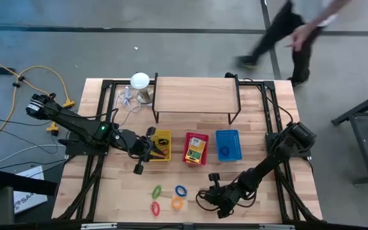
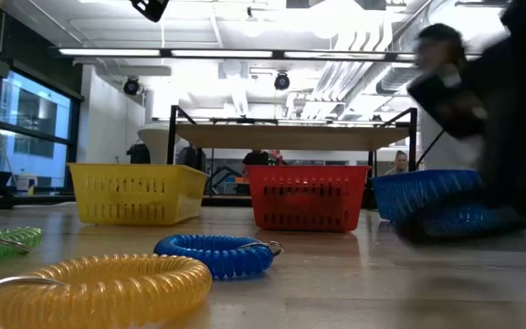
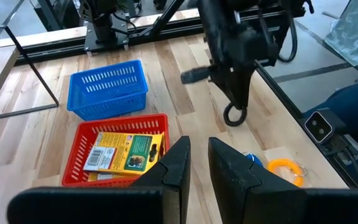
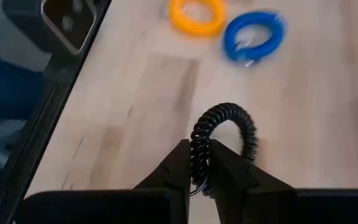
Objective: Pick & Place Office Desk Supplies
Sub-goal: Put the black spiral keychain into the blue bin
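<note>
The right end effector (image 4: 197, 168) pinches a black coil ring (image 4: 225, 134) just above the counter (image 4: 135, 112), probably to carry it to a basket.

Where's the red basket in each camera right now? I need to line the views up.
High view: red basket mid-table, between the yellow basket and blue basket.
Low view: red basket centre, same neighbours.
Left wrist view: red basket ahead of the fingers, holding card boxes.
Right wrist view: not in it.
Shared landmark: the blue basket beside it.

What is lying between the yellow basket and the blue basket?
The red basket, holding a yellow-and-green card box, lies between the yellow basket and blue basket, in the high view.
</note>
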Robot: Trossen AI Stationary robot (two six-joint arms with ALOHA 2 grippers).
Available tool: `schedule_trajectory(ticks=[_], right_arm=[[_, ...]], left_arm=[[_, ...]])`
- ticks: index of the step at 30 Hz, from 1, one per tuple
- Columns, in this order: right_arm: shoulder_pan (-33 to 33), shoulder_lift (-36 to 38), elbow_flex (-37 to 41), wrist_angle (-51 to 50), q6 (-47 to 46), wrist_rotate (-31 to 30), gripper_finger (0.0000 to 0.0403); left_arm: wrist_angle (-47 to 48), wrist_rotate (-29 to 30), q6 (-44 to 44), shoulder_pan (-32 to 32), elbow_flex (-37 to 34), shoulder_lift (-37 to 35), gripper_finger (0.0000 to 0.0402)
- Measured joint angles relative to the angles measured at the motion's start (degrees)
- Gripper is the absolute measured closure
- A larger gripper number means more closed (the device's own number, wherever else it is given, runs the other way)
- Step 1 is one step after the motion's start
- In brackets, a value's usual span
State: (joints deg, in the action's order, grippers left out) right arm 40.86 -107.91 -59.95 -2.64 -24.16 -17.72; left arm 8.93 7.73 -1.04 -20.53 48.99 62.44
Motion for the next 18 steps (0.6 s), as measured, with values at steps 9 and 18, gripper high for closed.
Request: schedule_trajectory(ticks=[9, 18], right_arm=[[-1.2, 6.5, -0.1, -3.8, 3.7, -2.3, 0.0365], [-1.3, 11.0, -0.1, -4.5, 7.6, -4.8, 0.0365]], left_arm=[[0.0, 0.0, 0.0, 0.0, 0.0, 0.0, 0.0347], [0.0, 0.0, 0.0, 0.0, 0.0, 0.0, 0.0347]])
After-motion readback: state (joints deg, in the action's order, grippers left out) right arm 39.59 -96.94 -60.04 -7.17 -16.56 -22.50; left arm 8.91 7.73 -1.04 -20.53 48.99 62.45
